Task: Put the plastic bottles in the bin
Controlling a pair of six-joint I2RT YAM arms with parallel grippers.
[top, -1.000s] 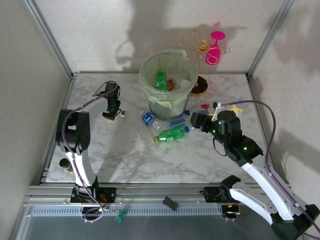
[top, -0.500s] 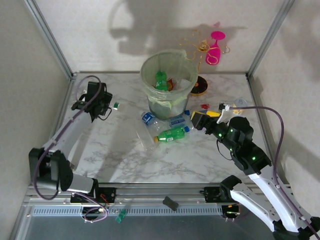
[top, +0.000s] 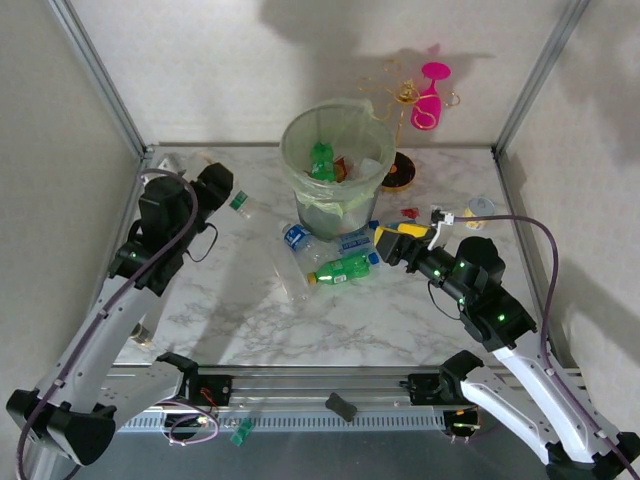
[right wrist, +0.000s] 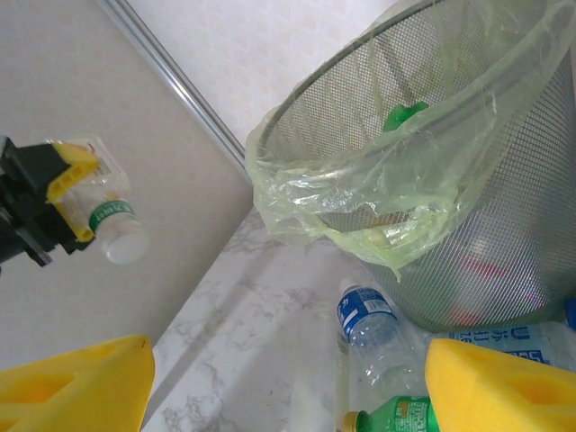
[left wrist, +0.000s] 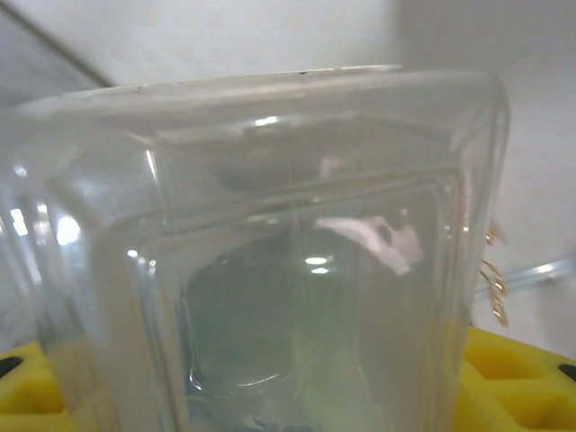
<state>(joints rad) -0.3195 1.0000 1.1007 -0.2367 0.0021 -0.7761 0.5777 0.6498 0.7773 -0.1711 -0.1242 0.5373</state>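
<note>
Left tool [top: 218, 188] at far left of the bench [top: 240, 310], clamped on 1 clear bottle [right wrist: 110, 216], green label, neck pointing toward the bin [top: 305, 205]. Bin stands far centre, 1 green bottle [top: 321, 160] visible inside. At its near foot lie a blue-labelled bottle [top: 296, 238] and a yellow-capped bottle [top: 345, 268]. Right tool [top: 384, 243] just right of these, pads apart, gripping nothing.
</note>
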